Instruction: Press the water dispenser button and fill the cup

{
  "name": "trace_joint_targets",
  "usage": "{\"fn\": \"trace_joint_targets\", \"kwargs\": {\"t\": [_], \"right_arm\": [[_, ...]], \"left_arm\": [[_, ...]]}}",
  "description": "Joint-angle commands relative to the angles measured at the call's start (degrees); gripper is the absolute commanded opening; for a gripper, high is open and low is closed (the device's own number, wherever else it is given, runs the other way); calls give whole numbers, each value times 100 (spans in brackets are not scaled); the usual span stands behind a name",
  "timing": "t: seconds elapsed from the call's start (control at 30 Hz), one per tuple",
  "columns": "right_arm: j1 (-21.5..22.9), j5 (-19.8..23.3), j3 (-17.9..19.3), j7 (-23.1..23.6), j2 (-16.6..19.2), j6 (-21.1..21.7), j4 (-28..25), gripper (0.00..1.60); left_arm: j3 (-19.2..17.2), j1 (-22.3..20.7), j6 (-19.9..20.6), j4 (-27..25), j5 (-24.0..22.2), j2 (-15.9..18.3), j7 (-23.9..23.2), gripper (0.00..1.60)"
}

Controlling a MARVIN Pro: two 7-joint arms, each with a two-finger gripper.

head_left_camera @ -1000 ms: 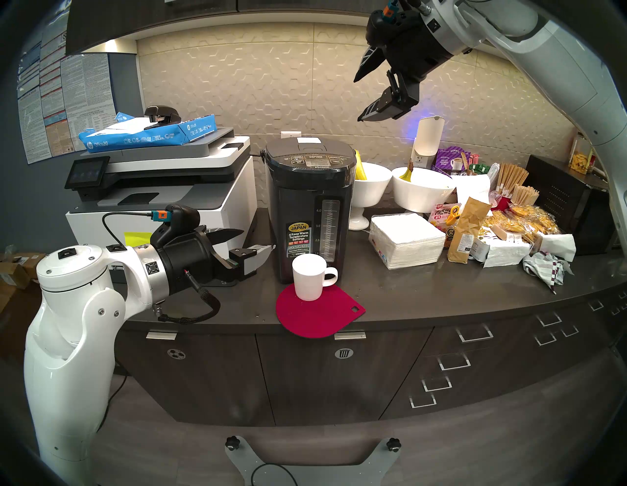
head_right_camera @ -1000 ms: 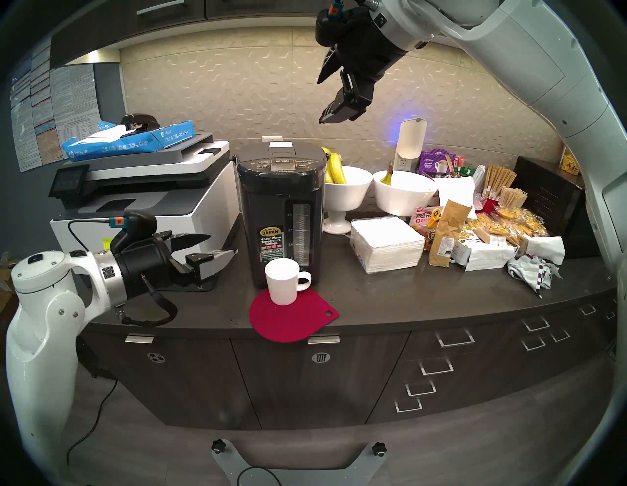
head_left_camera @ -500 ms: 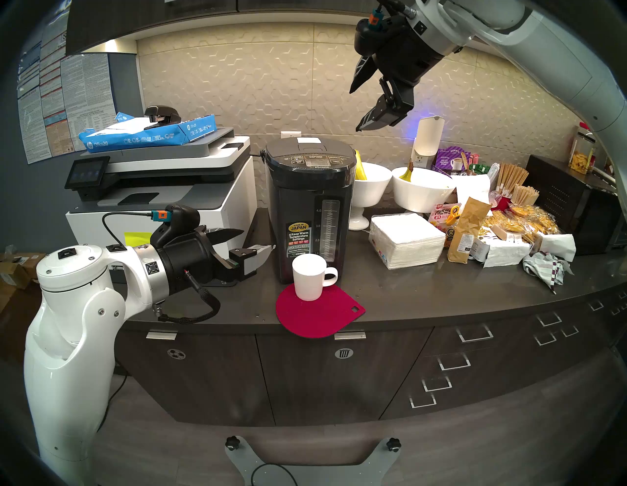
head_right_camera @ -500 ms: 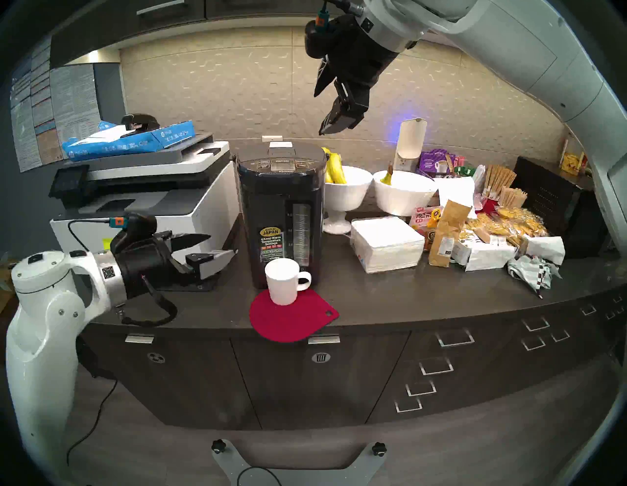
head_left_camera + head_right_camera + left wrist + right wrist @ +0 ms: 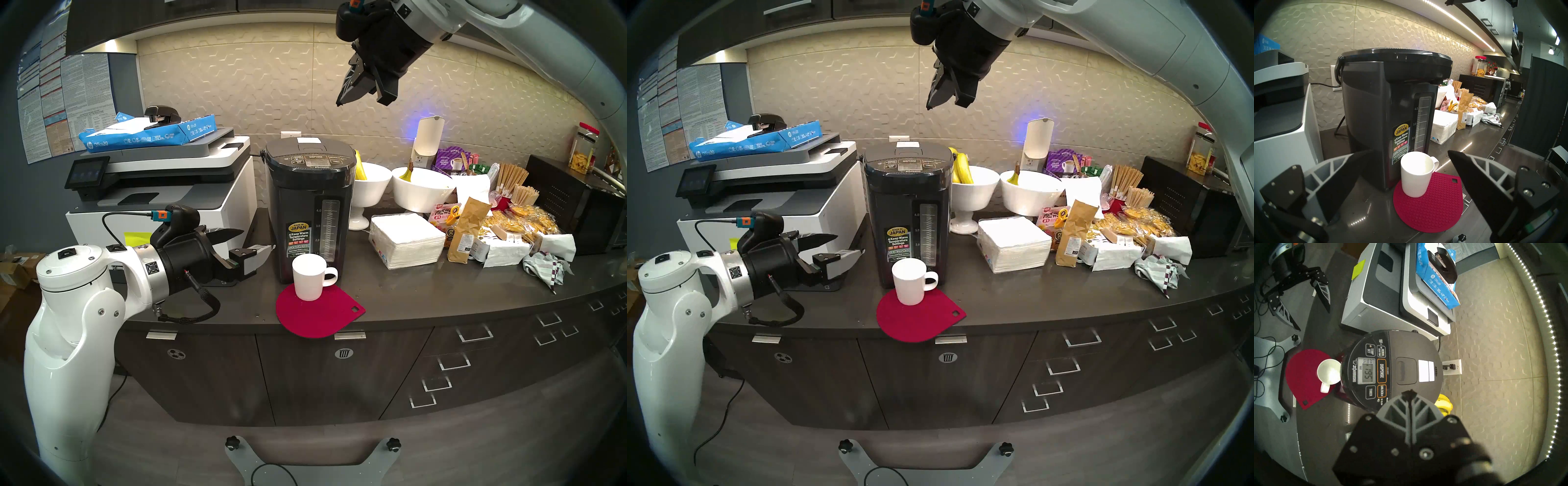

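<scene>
Dark grey-black water dispenser [image 5: 310, 210] stands at frame centre in the head view, on the counter [image 5: 424, 292] beside the printer [image 5: 163, 190]. White cup [image 5: 310, 277] sits touching its base, on the back edge of a red mat [image 5: 319, 315], handle toward frame right; the spout is hidden under the overhanging lid. DISPENSE button [image 5: 1381, 370] reads clearly only in the right wrist view, sideways. Right gripper [image 5: 339, 103], upper centre, fingers pressed together, empty, well above the lid; its arm is cut off by the rim. Left gripper [image 5: 258, 240], centre left, fingers spread, empty, near the dispenser's side. Water level in the gauge: cannot tell.
</scene>
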Motion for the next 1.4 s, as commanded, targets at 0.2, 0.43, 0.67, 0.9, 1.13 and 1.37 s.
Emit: {"fn": "trace_joint_targets", "kwargs": {"t": [0.2, 0.43, 0.67, 0.9, 1.13, 1.37], "right_arm": [[389, 750, -467, 321, -96, 484, 215, 0], [455, 1126, -685, 80, -59, 587, 145, 0], [603, 1309, -969, -37, 99, 516, -34, 0], [572, 1369, -1128, -188, 131, 415, 70, 0], [491, 1502, -1150, -359, -15, 372, 297, 0], [386, 1648, -1093, -549, -145, 470, 404, 0]], "left_arm": [[-3, -3, -2, -71, -1, -1, -1, 160], [-3, -3, -2, -71, -1, -1, -1, 160], [-3, -3, -2, -71, -1, -1, -1, 160], [-3, -3, -2, -72, -1, -1, 0, 160], [-3, -3, -2, -73, -1, -1, 1, 160], [-3, -2, -1, -73, -1, -2, 1, 160]]}}
